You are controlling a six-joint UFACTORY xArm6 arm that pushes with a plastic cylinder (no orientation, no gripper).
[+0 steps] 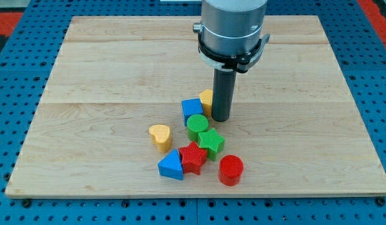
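Red cylinder (pixel 231 170) nearest, my tip (pixel 220 119) upright, touching yellow block (pixel 206 99)

Pale wood tabletop (pixel 105 75) w/ visible plank seams. Sits on blue pegboard (pixel 17 125). Red strips at the view's top corners (pixel 20 19)

Pale matt wooden board (pixel 105 69) with visible grain; ribbed plastic-looking red cylinder (pixel 231 170); perforated blue base (pixel 17 75) beneath.
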